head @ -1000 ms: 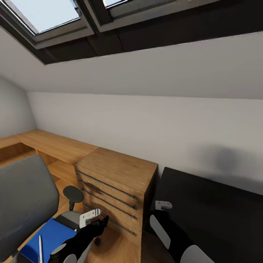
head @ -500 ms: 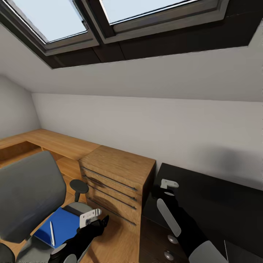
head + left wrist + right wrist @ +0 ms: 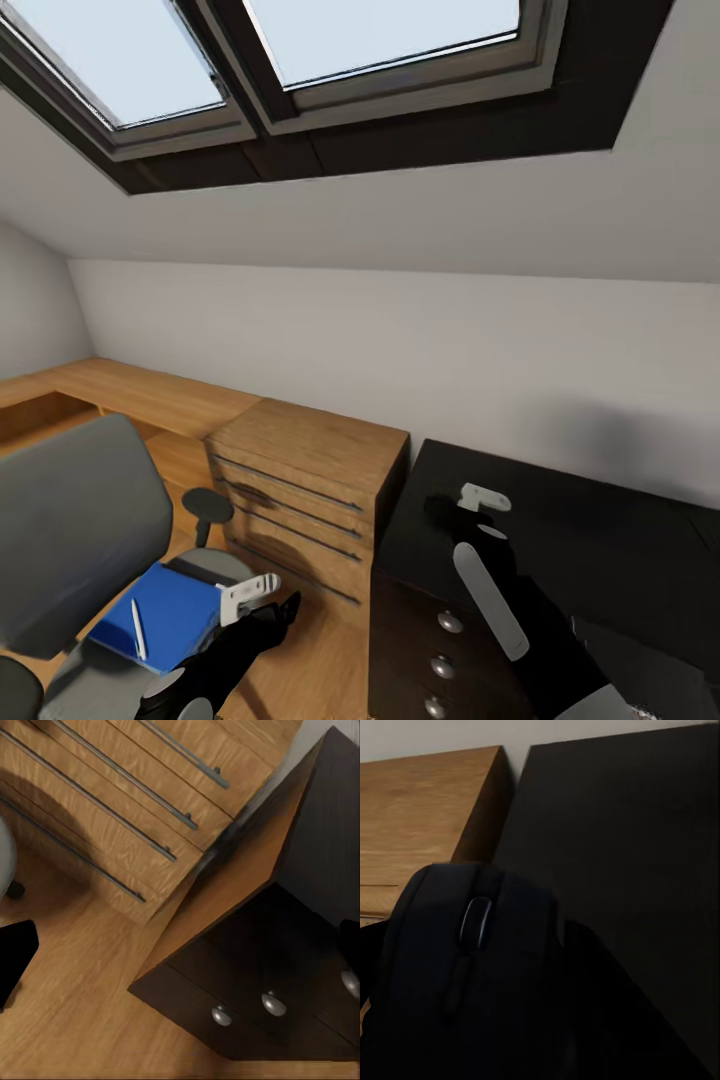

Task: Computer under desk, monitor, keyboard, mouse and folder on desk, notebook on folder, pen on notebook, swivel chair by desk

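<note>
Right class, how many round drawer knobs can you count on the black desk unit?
3: a row down the drawer unit front, top knob, middle knob, bottom knob. More may be hidden below the frame.

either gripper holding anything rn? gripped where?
Right gripper holds the mouse; the fingers' exact hold on it can't be made out. Left gripper carries nothing visible; its jaw state can't be told.

– The swivel chair (image 3: pixel 75 530): can you see its base?

– No, cut off at the edge, below the blue folder (image 3: pixel 160 615).

– And the desk (image 3: pixel 590 545)?

– Runs out of view rightward. The mouse (image 3: pixel 472 952) hides the right gripper's fingers (image 3: pixel 382 1020); all dark there.
</note>
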{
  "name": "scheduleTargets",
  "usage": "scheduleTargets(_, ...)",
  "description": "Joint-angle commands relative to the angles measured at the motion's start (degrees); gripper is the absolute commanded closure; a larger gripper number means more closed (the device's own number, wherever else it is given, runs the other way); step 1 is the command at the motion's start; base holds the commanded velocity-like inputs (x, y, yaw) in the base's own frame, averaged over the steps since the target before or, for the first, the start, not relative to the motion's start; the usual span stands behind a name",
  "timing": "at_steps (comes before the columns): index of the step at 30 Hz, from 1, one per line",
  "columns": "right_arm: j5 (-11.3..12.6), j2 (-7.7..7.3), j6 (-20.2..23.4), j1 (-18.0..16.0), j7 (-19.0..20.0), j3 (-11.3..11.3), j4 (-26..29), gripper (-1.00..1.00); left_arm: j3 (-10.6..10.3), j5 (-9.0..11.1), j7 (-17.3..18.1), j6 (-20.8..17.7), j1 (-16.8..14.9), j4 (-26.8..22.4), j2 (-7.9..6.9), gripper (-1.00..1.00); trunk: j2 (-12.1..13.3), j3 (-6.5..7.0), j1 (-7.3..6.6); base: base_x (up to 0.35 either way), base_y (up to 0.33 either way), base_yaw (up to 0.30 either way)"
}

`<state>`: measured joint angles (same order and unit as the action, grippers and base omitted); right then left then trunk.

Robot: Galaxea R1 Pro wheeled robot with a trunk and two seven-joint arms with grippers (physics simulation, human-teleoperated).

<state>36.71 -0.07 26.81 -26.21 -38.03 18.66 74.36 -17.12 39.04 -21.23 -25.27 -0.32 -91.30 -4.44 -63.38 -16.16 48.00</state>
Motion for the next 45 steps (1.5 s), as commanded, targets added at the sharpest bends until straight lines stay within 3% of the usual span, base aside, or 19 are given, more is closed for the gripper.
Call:
scheduleTargets(1,0.55,-0.01,-0.02,-0.07,-0.56,0.04,0.03,1.00,-0.10,0.58,-0.57,-0.05,-0.03,-0.11,-0.05,-1.00,-0.05,-0.01,-0.03,-0.335,0.000,-0.209)
scheduleTargets(22,0.55,-0.02,-0.01,-0.07,-0.56,-1.12,0.00,1.00,-0.10,0.57,-0.57,0.05,-0.03,-0.11,-0.13,-1.00,-0.05,1.10,-0.03,-0.332,-0.020,-0.178)
scheduleTargets(24,0.55,-0.02,-0.01,-0.07,-0.56,-2.50,0.00,1.00,-0.10,0.60,-0.57,0.05,-0.03,-0.11,-0.13,-1.00,-0.05,1.11,-0.03,-0.093,-0.058,-0.005)
scheduleTargets(35,0.51,-0.11,-0.20,-0.07,-0.56,-3.06,0.00,1.00,-0.10,0.60,-0.57,0.05,-0.03,-0.11,-0.13,-1.00,-0.05,1.11,-0.03,-0.009,-0.006,-0.071)
scheduleTargets(39,0.55,-0.90,-0.25,-0.07,-0.49,-3.85,0.00,1.00,-0.10,0.60,-0.57,0.05,-0.03,-0.11,-0.13,-1.00,-0.05,1.11,-0.03,0.000,0.000,-0.242)
scheduleTargets(45,0.55,-1.33,-0.04,-0.07,-0.47,-6.71,0.15,1.00,-0.10,0.62,-0.57,0.05,-0.03,-0.11,-0.09,-1.00,-0.05,1.11,-0.03,0.000,0.000,-0.260)
